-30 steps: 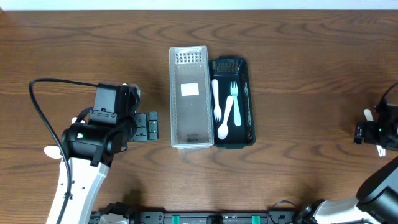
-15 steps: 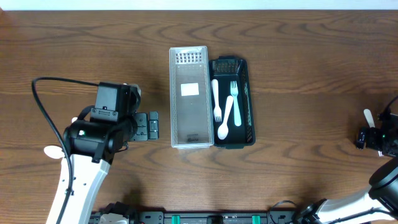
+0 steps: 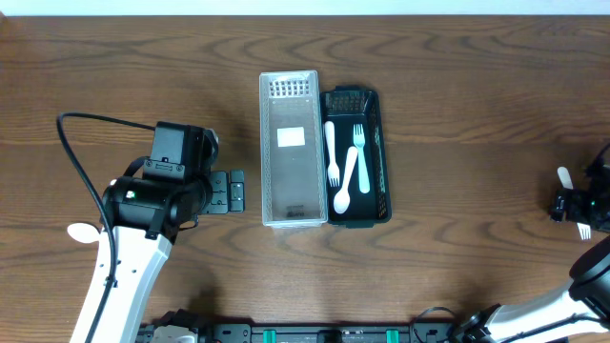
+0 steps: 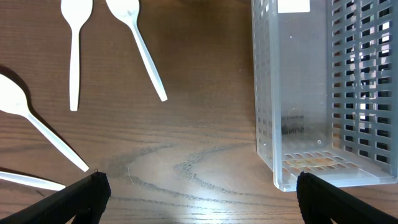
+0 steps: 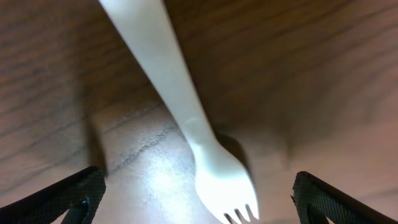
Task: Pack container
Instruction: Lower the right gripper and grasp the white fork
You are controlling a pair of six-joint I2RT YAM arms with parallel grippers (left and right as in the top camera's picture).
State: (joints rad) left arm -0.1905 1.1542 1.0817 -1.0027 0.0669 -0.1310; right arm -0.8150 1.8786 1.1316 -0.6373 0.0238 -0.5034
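A black container [image 3: 380,157] sits mid-table holding white forks and a spoon [image 3: 345,186]. A clear slotted bin [image 3: 289,148] stands against its left side, and its near end shows in the left wrist view [image 4: 323,93]. My left gripper [image 3: 229,193] is open just left of the bin, high over bare wood [image 4: 199,199], with several white spoons [image 4: 76,50] lying further left. My right gripper [image 3: 572,205] is open at the far right edge. A white fork [image 5: 186,124] lies on the table between its fingers, untouched.
Another white spoon [image 3: 81,232] lies by the left arm's base. A black cable [image 3: 71,162] loops over the left arm. The right arm sits at the table's right edge.
The left arm has stayed in place beside the clear bin. The right gripper has shifted a little toward the front right, over the fork. Both stay open.
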